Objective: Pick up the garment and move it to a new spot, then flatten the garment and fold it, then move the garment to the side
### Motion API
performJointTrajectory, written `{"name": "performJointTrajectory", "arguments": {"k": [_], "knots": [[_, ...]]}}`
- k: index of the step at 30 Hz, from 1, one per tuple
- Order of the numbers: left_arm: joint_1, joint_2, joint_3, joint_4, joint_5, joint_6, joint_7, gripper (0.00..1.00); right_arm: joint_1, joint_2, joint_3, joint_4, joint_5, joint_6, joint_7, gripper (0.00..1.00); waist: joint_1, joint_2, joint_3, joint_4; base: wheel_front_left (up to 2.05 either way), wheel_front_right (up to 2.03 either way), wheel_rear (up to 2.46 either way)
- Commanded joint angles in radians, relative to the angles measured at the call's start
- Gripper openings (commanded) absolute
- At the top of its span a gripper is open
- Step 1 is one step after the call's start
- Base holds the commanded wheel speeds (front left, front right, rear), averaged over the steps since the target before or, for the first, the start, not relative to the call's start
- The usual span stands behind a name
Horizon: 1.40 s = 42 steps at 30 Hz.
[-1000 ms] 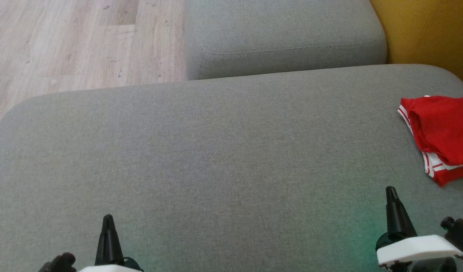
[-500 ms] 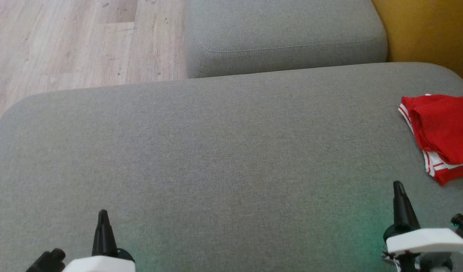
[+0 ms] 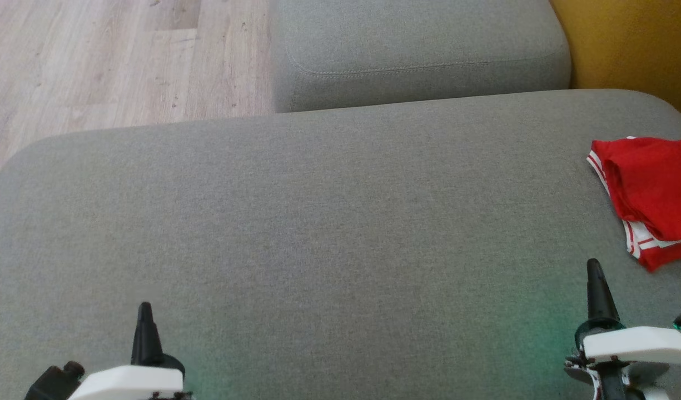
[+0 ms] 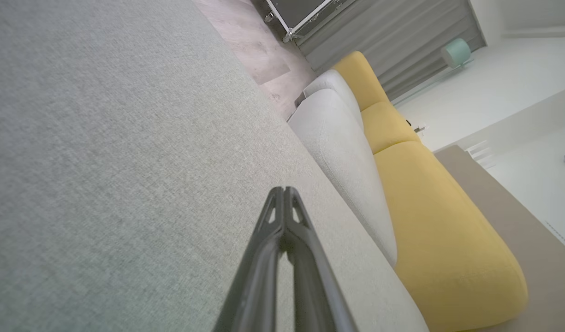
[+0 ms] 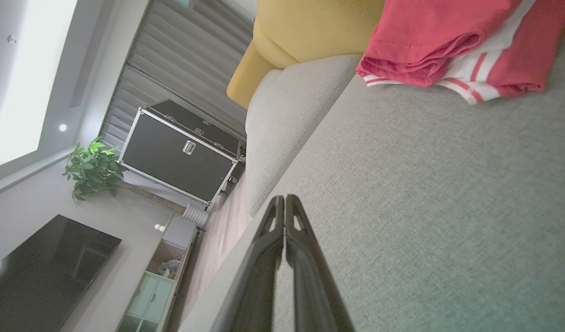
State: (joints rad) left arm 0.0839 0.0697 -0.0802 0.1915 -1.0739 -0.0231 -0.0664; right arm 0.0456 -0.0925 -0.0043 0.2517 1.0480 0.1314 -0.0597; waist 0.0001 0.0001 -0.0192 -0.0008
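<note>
Lying folded at the right end of the grey cushion (image 3: 340, 222), the red garment (image 3: 649, 194) with white stripes touches neither gripper. The left gripper (image 3: 145, 312) and right gripper (image 3: 593, 268) hover over the cushion's near edge, fingers pressed together, holding nothing.

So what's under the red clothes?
The garment lies on the grey cushion. Its white striped layer peeks out under the red fold. Anything beneath is hidden.
</note>
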Motion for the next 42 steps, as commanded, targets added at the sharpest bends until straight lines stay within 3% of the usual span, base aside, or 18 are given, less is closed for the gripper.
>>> {"name": "performJointTrajectory", "arguments": {"k": [1, 42], "knots": [[-0.060, 0.014, 0.035, -0.023, -0.033, -0.010, 0.007, 0.00, -0.057, -0.002, 0.004, -0.028, 0.038, 0.000, 0.011, 0.00, -0.0001, -0.0001, 0.001, 0.000, 0.00, 0.00, 0.00], [-0.170, 0.012, 0.135, 0.041, -0.495, -0.094, 0.126, 0.00, -0.137, 0.015, -0.065, -0.012, 0.511, -0.001, 0.127, 0.00, -0.0001, -0.0001, 0.019, 0.001, 0.00, 0.00, 0.00]]}}
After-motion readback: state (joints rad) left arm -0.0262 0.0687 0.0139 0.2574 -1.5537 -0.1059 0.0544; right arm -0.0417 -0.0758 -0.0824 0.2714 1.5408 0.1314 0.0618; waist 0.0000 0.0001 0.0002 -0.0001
